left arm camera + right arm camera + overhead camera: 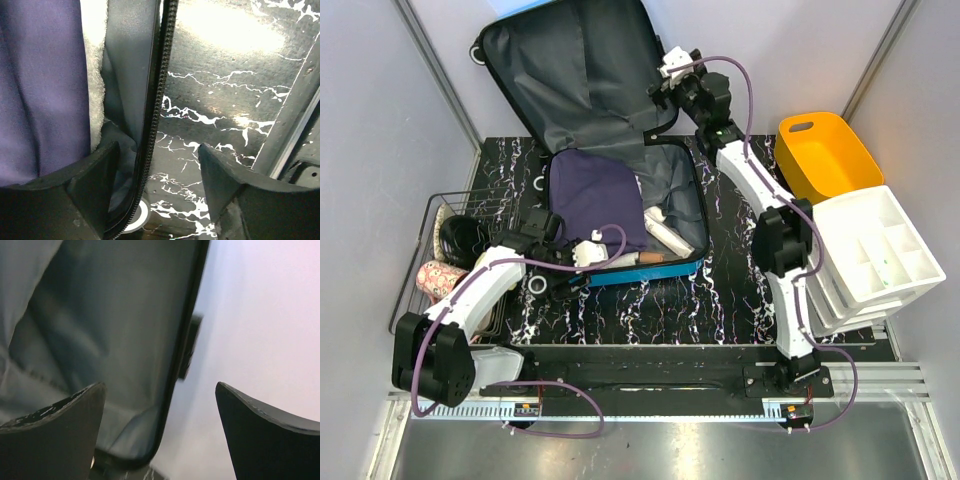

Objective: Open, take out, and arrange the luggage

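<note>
The luggage point(582, 90), a large bright-blue hard-shell suitcase with dark grey fabric lining, lies open on the black white-veined marbled table point(720, 290). Its base is flat and its lid stands up at the far side, lining facing the arms. Inside the base a dark purple cloth garment point(595, 195) fills the left half, with pale items beside it toward the right wall.

The left gripper point(159, 150) is at the luggage's near-left corner. Its jaws are parted and straddle the rim. One finger is inside against the lining and the other is outside above the table. The black zip band point(155, 100) runs between them, close to the inner finger; I cannot tell whether it touches. Nothing is clamped.

The right gripper point(160, 386) is at the right edge of the raised lid. Its jaws are spread wide with the lid's dark edge in the gap, apart from both fingers, so it holds nothing.

To the right of the luggage sit an orange plastic bin point(828, 155) and, nearer the arms, a white compartment organiser point(875, 250). To the luggage's left is a dark wire basket point(432, 205) holding small items.
</note>
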Action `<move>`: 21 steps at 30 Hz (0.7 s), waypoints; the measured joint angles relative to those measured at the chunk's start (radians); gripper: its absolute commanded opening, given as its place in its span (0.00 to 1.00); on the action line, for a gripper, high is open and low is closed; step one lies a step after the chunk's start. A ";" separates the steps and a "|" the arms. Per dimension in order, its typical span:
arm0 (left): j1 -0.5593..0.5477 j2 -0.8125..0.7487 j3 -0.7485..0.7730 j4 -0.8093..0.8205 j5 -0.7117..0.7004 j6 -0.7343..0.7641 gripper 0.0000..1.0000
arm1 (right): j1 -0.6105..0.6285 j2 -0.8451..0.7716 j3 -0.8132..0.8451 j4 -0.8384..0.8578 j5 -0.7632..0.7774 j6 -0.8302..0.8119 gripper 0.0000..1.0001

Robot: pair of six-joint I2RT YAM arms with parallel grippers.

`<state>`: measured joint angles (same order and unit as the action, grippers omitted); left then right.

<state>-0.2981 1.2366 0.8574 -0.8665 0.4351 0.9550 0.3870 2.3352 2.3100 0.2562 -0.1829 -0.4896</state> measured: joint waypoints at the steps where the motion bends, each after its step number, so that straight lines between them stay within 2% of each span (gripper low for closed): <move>1: 0.000 0.000 0.001 -0.002 0.000 -0.016 0.80 | 0.000 -0.035 -0.059 -0.012 -0.003 0.001 1.00; 2: 0.000 -0.001 0.002 -0.002 0.001 -0.027 0.83 | 0.000 -0.069 -0.113 -0.032 -0.003 0.000 1.00; 3: 0.000 -0.004 0.005 -0.006 0.001 -0.043 0.93 | 0.000 -0.111 -0.172 -0.056 -0.002 -0.001 1.00; 4: 0.000 -0.010 0.011 -0.009 0.001 -0.059 0.96 | 0.000 -0.154 -0.222 -0.088 0.004 -0.002 1.00; 11: 0.019 -0.092 0.180 -0.022 0.009 -0.204 0.99 | -0.045 -0.467 -0.419 -0.397 0.111 0.019 1.00; 15: 0.053 -0.139 0.243 0.020 0.013 -0.291 0.99 | -0.147 -0.632 -0.507 -0.599 0.166 0.054 0.98; 21: 0.097 -0.141 0.263 0.146 0.010 -0.477 0.99 | -0.266 -0.765 -0.676 -0.856 0.229 0.086 0.98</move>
<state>-0.2016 1.0954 1.1202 -0.7204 0.4446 0.4782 0.1211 1.5703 1.6341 -0.6003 0.0456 -0.4034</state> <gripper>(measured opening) 0.988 0.986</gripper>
